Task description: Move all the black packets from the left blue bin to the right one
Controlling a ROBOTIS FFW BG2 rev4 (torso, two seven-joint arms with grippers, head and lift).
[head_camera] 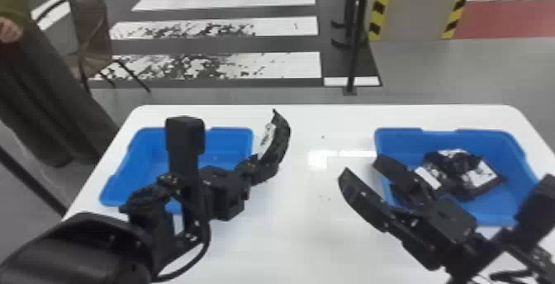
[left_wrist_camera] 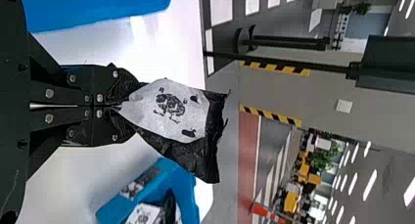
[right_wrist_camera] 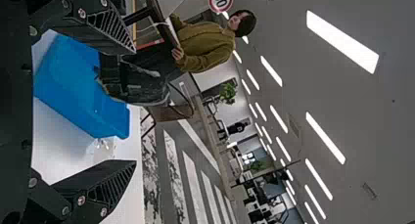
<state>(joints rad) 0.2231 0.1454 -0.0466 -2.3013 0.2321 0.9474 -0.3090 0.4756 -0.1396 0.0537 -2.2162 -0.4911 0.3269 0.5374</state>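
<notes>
Left gripper (head_camera: 250,166) has its fingers clamped on one end of a black packet (head_camera: 281,138), and the packet sticks up from them, tilted, with its white label showing. In the head view it appears just beside the left blue bin (head_camera: 140,171), between the two bins. Right gripper (head_camera: 361,169) has its fingers well apart, by the near side of the right blue bin (head_camera: 497,138); in the head view its arm overlaps part of that bin. More black packets (head_camera: 458,173) lie in a pile inside the right blue bin. Both bins rest on a white table (head_camera: 305,229)
</notes>
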